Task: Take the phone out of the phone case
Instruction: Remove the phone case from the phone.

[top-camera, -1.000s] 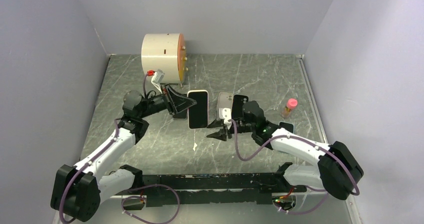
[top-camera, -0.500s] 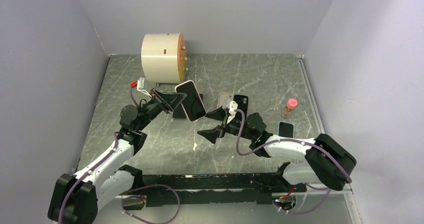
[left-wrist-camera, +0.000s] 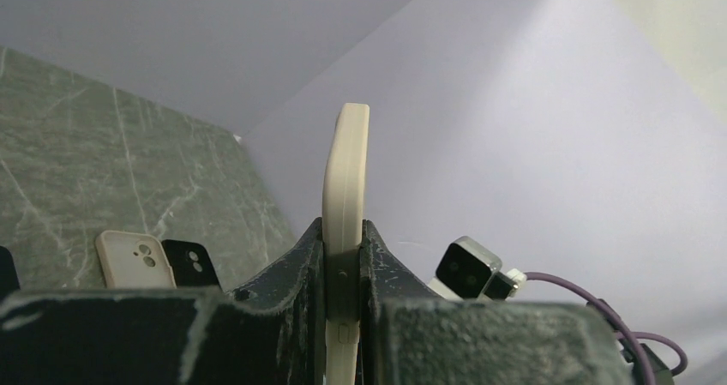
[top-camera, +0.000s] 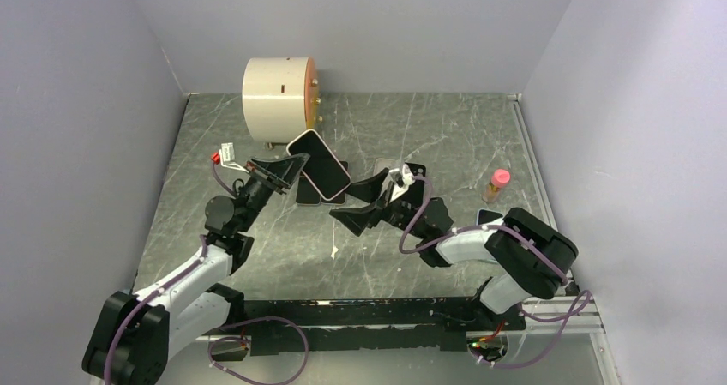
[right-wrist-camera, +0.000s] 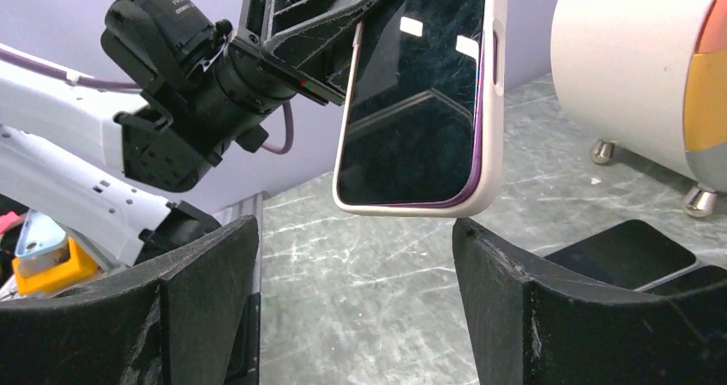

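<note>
A phone with a dark screen sits inside a cream case (top-camera: 320, 165). My left gripper (top-camera: 291, 169) is shut on it and holds it in the air above the table, tilted. In the left wrist view the case (left-wrist-camera: 345, 198) stands edge-on between the two fingers. In the right wrist view the phone's screen (right-wrist-camera: 416, 93) faces the camera, its lower edge just above the gap of my right gripper (right-wrist-camera: 356, 295). My right gripper (top-camera: 360, 203) is open and empty, just right of the phone.
A white drum (top-camera: 279, 95) with an orange face stands at the back left. Other phones and cases lie on the table: a dark one (top-camera: 310, 192) under the held phone, a cream one (left-wrist-camera: 129, 259) and a black one (left-wrist-camera: 192, 263). A pink-capped bottle (top-camera: 496, 183) stands at the right.
My left gripper has moved the cased phone back and to the left, tilting it. My right gripper has swung left and up toward the phone, staying open.
</note>
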Tool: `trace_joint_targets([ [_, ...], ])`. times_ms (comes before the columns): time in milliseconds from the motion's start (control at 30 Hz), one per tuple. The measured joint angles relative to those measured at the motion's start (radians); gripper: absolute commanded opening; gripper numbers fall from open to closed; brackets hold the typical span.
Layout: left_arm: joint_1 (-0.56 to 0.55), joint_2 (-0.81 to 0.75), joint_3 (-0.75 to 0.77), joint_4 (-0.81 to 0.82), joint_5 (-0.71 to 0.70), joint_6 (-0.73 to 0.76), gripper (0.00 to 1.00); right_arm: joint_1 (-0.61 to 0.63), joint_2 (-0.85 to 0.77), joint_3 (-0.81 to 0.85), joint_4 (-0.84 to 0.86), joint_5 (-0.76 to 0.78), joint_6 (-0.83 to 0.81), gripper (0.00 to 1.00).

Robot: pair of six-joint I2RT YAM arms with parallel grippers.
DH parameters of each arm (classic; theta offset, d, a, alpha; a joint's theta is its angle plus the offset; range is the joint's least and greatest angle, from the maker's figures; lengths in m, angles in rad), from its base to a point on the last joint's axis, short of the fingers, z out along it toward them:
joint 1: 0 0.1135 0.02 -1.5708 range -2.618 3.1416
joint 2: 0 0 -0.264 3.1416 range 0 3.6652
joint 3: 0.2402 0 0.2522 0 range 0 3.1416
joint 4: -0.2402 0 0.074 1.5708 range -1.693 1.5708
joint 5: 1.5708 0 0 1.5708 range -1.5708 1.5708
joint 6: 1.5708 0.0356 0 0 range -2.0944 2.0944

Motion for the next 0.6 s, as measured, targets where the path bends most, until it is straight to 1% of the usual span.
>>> trace_joint_targets([
  [133, -0.003, -0.002, -0.005, 0.030, -0.016, -0.026, 0.03, 0.000, 0.019, 0.024, 0.014, -0.002, 0.019, 0.84],
  [367, -0.024, -0.013, -0.006, 0.085, -0.026, -0.069, 0.02, 0.000, 0.019, 0.059, 0.035, -0.004, 0.023, 0.80],
  [533, -0.047, 0.009, -0.007, 0.134, -0.028, -0.088, 0.03, 0.000, 0.048, 0.097, 0.043, -0.012, 0.033, 0.71],
  [600, -0.056, 0.027, -0.008, 0.151, -0.031, -0.097, 0.02, 0.000, 0.063, 0.101, 0.043, -0.013, 0.037, 0.66],
])
